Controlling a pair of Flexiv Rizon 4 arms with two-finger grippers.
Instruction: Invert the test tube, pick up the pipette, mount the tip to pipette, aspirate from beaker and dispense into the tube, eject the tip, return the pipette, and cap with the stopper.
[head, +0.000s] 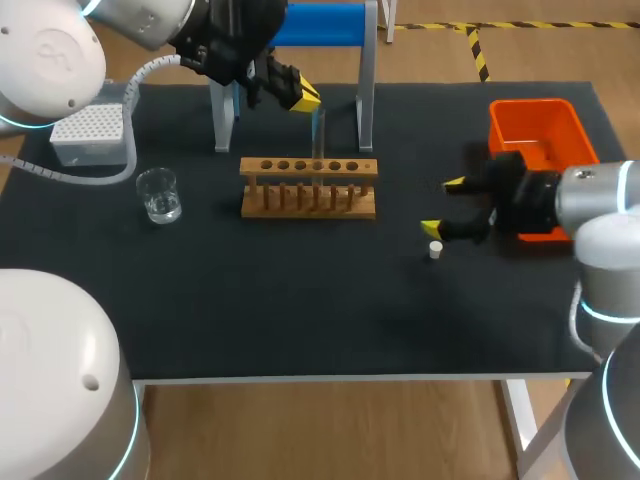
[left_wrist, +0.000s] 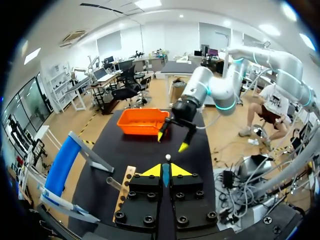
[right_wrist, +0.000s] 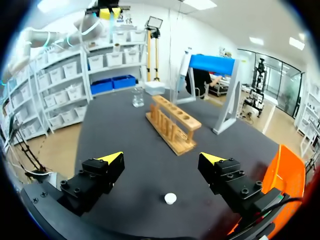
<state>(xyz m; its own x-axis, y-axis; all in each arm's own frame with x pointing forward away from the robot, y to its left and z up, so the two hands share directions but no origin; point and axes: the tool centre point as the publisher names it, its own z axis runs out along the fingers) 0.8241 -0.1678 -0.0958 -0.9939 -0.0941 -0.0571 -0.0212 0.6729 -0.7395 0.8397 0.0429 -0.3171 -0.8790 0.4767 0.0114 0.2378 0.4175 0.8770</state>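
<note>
Clamping a thin blue strip between them, the yellow-tipped fingers of the left gripper (left_wrist: 165, 171) stand nearly together, with only the strip's width separating them. A slim clear glass test tube is upright in the light brown wooden test tube rack (head: 308, 187). Its lower end is down through one of the holes in the rack's top board. It is seated in that hole. The left arm enters from the rack's rear left.

The fingers of the right gripper (head: 443, 207) are spread wide and hold nothing. This gripper hangs to the right of the rack, pointing toward it. A small white round stopper (head: 436, 250) lies on the black table covering (head: 300, 300) to the right of the rack. In the right wrist view it sits under the gap between the spread fingers, touching neither.

Other items noted, all placed from the rack:
- A short clear glass beaker (head: 159, 194) stands to the left, apart from the rack.
- A white perforated tip box (head: 92, 135) sits further left and toward the back.
- A grey-legged stand with a blue top bar (head: 325, 25) stands just behind the rack.
- An orange plastic bin (head: 540, 135) rests well to the right, beyond the right gripper.

No pipette can be made out with certainty.
</note>
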